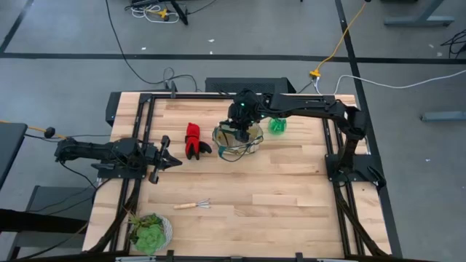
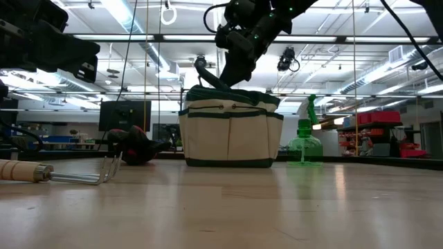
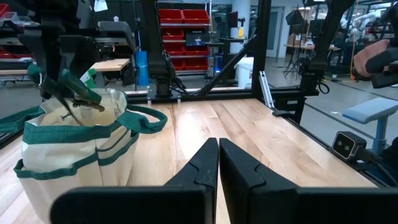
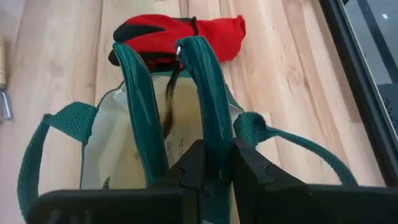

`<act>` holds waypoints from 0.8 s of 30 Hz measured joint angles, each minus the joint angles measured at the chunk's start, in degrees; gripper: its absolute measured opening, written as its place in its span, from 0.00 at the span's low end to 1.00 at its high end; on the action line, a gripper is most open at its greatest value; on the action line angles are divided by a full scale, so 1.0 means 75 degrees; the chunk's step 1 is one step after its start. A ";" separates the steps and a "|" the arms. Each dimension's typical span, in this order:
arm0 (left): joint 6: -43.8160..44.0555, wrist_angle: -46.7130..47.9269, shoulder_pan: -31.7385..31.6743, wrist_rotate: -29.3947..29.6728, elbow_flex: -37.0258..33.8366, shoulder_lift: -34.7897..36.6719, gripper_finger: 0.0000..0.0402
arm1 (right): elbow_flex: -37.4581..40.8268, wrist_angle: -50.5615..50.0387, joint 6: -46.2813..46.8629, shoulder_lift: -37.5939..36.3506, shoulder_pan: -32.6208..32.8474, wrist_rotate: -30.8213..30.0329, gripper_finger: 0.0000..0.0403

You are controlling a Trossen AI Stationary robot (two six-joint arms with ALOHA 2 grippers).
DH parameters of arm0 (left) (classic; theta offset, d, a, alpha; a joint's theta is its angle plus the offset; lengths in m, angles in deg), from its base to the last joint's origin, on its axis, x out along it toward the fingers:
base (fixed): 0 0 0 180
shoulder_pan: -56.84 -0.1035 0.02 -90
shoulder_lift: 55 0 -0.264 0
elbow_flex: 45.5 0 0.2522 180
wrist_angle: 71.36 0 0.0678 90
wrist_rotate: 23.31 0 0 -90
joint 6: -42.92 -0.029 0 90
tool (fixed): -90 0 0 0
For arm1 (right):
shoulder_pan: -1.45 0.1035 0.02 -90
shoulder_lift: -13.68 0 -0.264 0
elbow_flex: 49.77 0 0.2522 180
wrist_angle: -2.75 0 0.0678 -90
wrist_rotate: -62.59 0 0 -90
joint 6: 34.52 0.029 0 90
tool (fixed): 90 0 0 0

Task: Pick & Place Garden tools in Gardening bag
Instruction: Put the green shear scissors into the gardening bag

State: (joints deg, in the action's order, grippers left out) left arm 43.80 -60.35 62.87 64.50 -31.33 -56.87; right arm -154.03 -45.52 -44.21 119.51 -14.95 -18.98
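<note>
The tan gardening bag (image 1: pixel 237 142) with green trim stands upright on its base mid-table. My right gripper (image 4: pixel 214 168) is just above the bag's mouth (image 4: pixel 112 143), shut on the green-handled pruning shears (image 4: pixel 140 106). The red-and-black gloves (image 1: pixel 194 140) lie on the table left of the bag. The green spray bottle (image 1: pixel 277 125) stands to the bag's right. The wooden-handled rake (image 1: pixel 193 206) lies nearer the front edge. My left gripper (image 1: pixel 171 161) waits shut at the table's left side. My right gripper pinches one of the shears' two green handles (image 4: pixel 211 134) between its two fingers. The fingers slant down from the far right side. Both handles run away from the fingers over the bag's open mouth, toward the gloves. One handle end (image 2: pixel 205 75) sticks up above the bag's rim.
A green succulent in a pale pot (image 1: pixel 149 231) sits at the front left corner. The bag's loop handles (image 4: pixel 286 143) droop outside its rim. Bare wooden tabletop (image 1: pixel 291 189) stretches in front of and right of the bag.
</note>
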 joint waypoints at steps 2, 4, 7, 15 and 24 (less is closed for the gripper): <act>0.0000 -0.0001 0.0001 0.0000 0.0000 0.0000 0.05 | -0.0003 0.0069 -0.0006 0.0038 0.0003 0.0000 0.13; 0.0000 0.0000 -0.0001 0.0000 -0.0003 0.0000 0.05 | 0.0000 0.0006 0.0000 0.0063 0.0009 0.0000 0.13; -0.0001 0.0000 -0.0002 0.0000 -0.0001 0.0000 0.05 | 0.0003 0.0044 -0.0006 0.0063 0.0015 0.0001 0.13; 0.0000 0.0000 -0.0002 0.0000 -0.0003 0.0000 0.05 | 0.0003 0.0025 -0.0006 0.0063 0.0017 0.0003 0.13; -0.0003 0.0000 -0.0001 0.0000 0.0000 0.0000 0.05 | 0.0003 -0.0038 -0.0006 0.0063 0.0017 0.0023 0.14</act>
State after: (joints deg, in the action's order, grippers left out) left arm 43.78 -60.35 62.86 64.50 -31.33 -56.87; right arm -154.01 -45.81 -44.25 119.98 -14.82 -18.81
